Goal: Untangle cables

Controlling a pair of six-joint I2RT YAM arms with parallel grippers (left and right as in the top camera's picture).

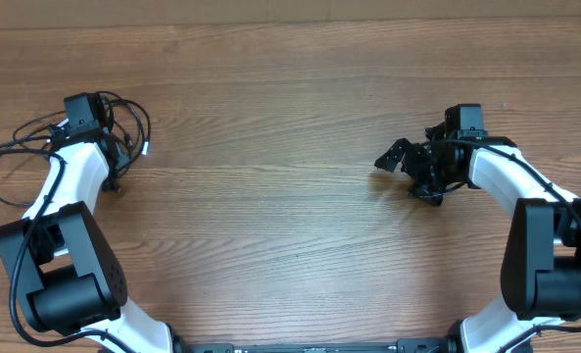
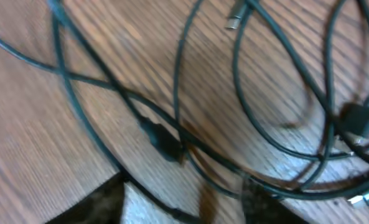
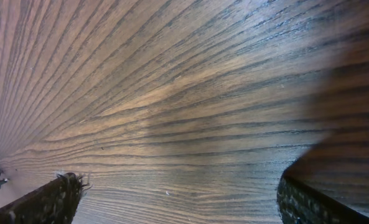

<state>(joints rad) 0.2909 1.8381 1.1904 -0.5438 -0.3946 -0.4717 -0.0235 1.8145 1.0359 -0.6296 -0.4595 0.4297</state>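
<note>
Since the cables [image 2: 162, 140] lie bunched at the far left of the desk [image 1: 290, 226], right under and around the left gripper [image 2: 178, 206], the left arm is much the nearer one. In the left wrist view its fingertips show apart at the bottom edge. Cords run across the gap, and none looks pinched, though that view is blurred.

The bunch has no single long axis. One cord crosses the wrist view on a slant from upper left to lower right, others cut over it near a dark plug, and loops curve off to the right. A silver plug [image 2: 233, 23] lies free at the top edge. Overhead, loose loops spread left and right of the wrist.

The right gripper [image 3: 178, 196] hangs with jaws wide apart over bare wood, well away from the bunch across the desk, and holds nothing. To help, I judge it would have to travel leftward.

No container shows in any view.
</note>
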